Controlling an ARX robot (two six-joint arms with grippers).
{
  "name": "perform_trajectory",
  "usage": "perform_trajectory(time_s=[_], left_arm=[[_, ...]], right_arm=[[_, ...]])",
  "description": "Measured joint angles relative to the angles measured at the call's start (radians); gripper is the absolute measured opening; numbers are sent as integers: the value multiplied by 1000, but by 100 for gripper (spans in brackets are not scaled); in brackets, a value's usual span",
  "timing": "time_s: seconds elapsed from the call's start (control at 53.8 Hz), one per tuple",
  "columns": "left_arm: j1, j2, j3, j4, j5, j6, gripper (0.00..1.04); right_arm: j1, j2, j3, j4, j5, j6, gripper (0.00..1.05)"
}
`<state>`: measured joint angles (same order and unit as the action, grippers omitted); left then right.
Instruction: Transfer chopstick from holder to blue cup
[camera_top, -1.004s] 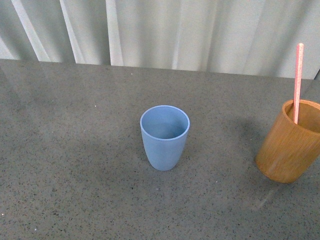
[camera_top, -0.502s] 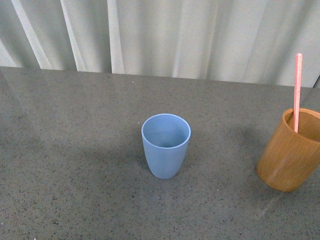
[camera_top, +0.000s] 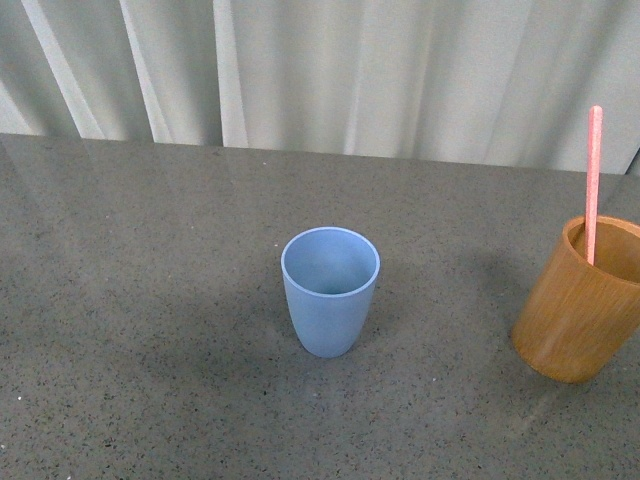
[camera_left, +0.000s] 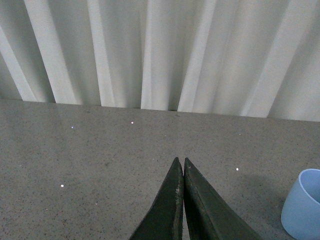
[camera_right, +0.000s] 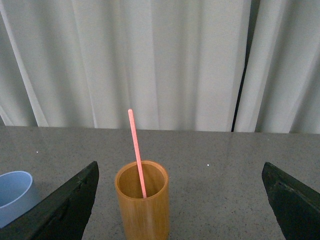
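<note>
The blue cup (camera_top: 330, 290) stands upright and empty at the middle of the grey table. The orange-brown wooden holder (camera_top: 580, 305) stands at the right edge of the front view with one pink-red chopstick (camera_top: 593, 180) standing in it, leaning slightly. In the right wrist view the holder (camera_right: 142, 205) and chopstick (camera_right: 136, 150) sit between the wide-open jaws of my right gripper (camera_right: 180, 172), nearer one finger, with the blue cup (camera_right: 14, 195) off to the side. My left gripper (camera_left: 180, 162) is shut and empty above bare table, the blue cup (camera_left: 302, 205) at that view's edge. Neither arm shows in the front view.
A grey speckled table (camera_top: 150, 300) spreads under everything. A white pleated curtain (camera_top: 330, 70) hangs along its far edge.
The front view has shifted slightly, so the cups sit a little lower against the curtain. The cups and chopstick themselves have not moved.
</note>
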<state>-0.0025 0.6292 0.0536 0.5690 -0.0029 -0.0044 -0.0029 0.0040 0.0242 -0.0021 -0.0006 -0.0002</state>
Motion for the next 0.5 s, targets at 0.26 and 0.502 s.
perform_trajectory(time_s=[0.26,0.502], left_arm=[[1,-95,-35,-43,0,0,4],[1,-220,-35,-160,1,0,4]], right_arm=[[0,0,0,0,0,0,95],[0,0,0,0,0,0,95]])
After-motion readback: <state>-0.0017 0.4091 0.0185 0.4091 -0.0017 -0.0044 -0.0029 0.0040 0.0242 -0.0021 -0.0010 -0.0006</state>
